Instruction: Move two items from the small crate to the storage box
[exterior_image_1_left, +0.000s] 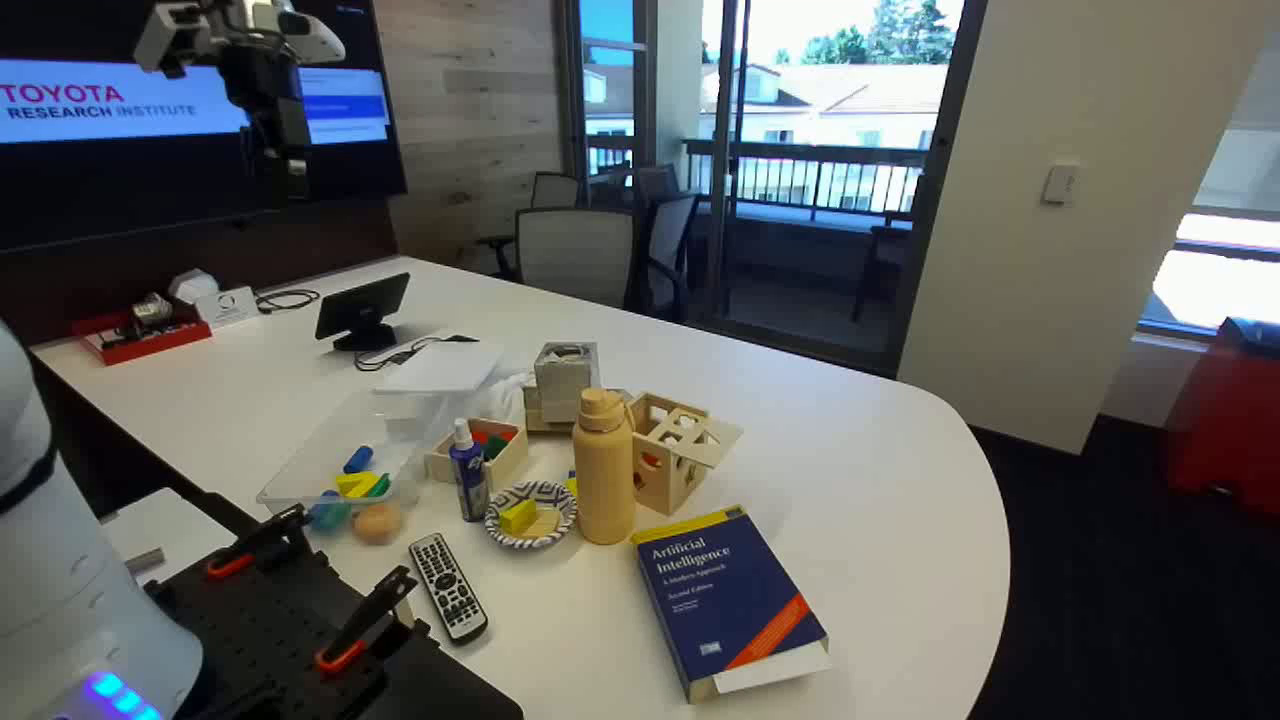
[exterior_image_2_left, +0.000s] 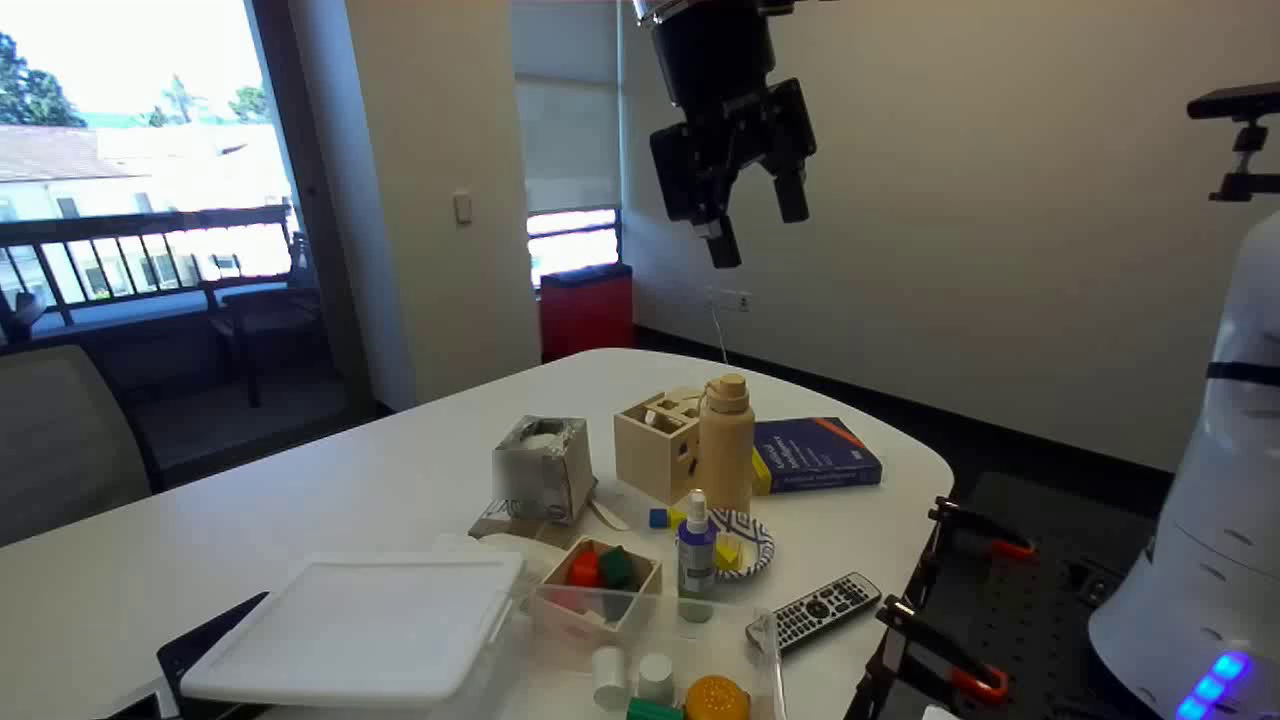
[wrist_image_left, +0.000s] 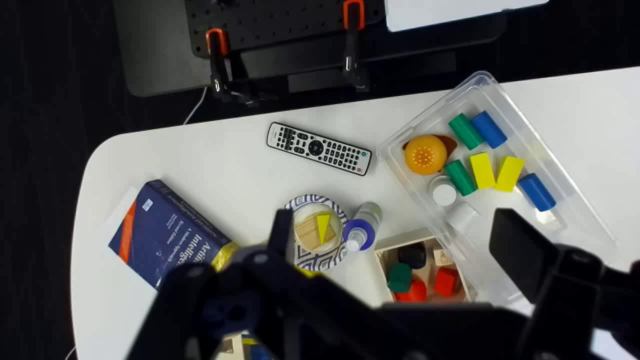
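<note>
The small crate is an open wooden box (wrist_image_left: 406, 241), also seen in both exterior views (exterior_image_1_left: 508, 462) (exterior_image_2_left: 648, 580). In the wrist view it holds a green block (wrist_image_left: 400, 278), a red block (wrist_image_left: 446, 281), another red piece (wrist_image_left: 413, 292), a dark block (wrist_image_left: 413, 255) and a small wooden piece (wrist_image_left: 443, 257). The clear plastic storage box (wrist_image_left: 547, 150) (exterior_image_1_left: 300, 497) (exterior_image_2_left: 778, 665) stands against it, holding green and blue cylinders, yellow blocks, white cylinders and an orange piece (wrist_image_left: 425, 154). My gripper (wrist_image_left: 400, 235) (exterior_image_2_left: 760, 225) (exterior_image_1_left: 295, 175) is open and empty, high above the table; its body hides the crate's near end.
A tall tan bottle (exterior_image_1_left: 604, 470), a spray bottle (exterior_image_1_left: 468, 472) and a patterned bowl (wrist_image_left: 305, 201) stand by the crate. A wooden shape sorter (exterior_image_2_left: 655, 455), a grey box (exterior_image_2_left: 545, 470), a remote (wrist_image_left: 320, 148), a book (wrist_image_left: 172, 235) and a white lid (exterior_image_2_left: 350, 620) lie around.
</note>
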